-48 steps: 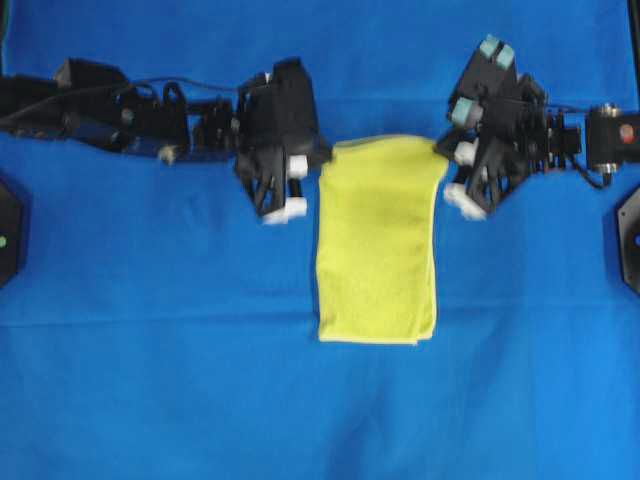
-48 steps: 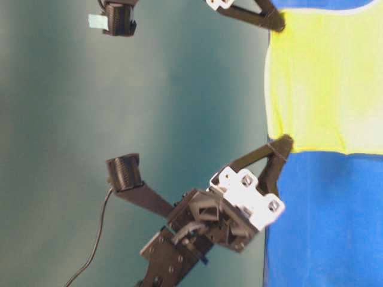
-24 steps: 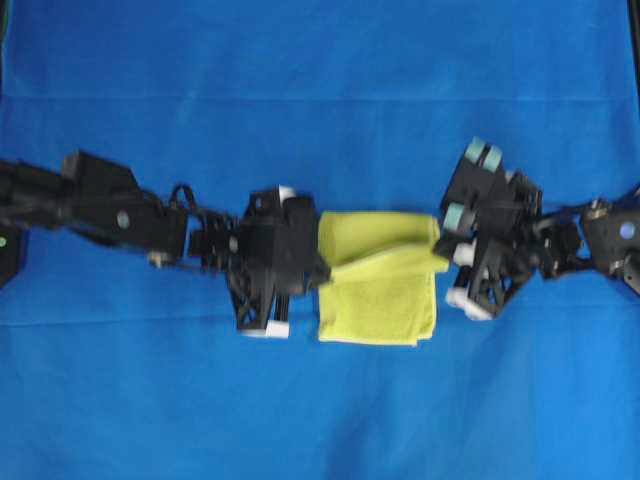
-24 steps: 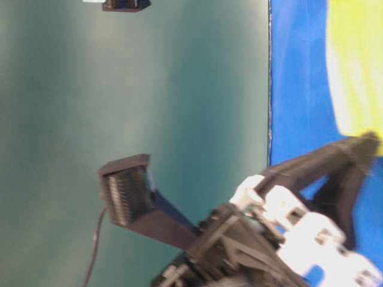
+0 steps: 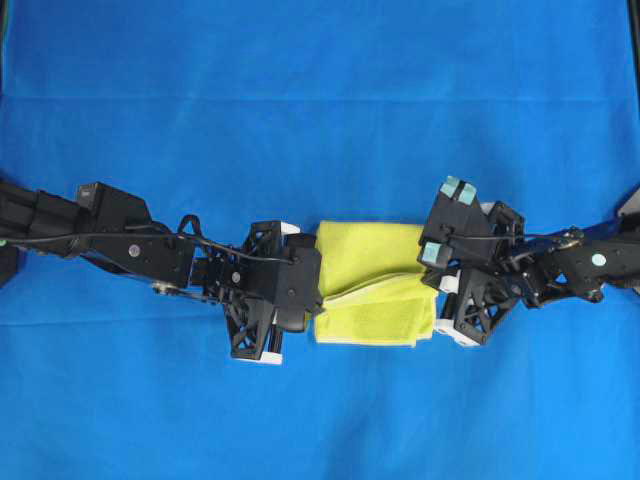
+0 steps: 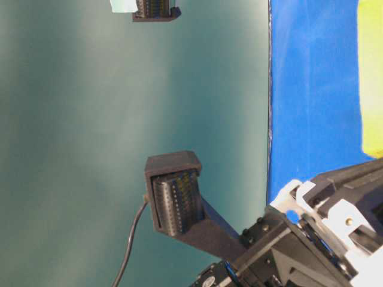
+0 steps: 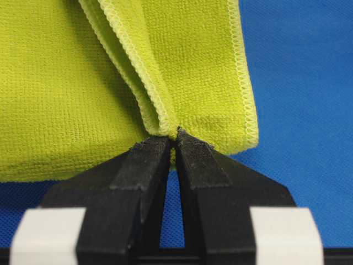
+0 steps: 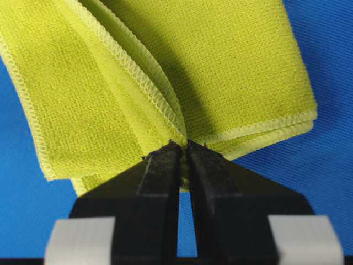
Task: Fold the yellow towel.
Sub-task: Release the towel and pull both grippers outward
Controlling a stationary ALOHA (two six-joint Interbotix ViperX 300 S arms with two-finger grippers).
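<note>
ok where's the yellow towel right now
In the overhead view the yellow towel lies partly folded at the middle of the blue table cover, pinched between the left pincer at its left edge and the right pincer at its right edge.

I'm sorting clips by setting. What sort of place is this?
Probably a robot lab bench, not a home: a table draped in plain blue cloth, a bare teal backdrop, and two black arms whose left gripper and right gripper pinch one yellow towel.
</note>
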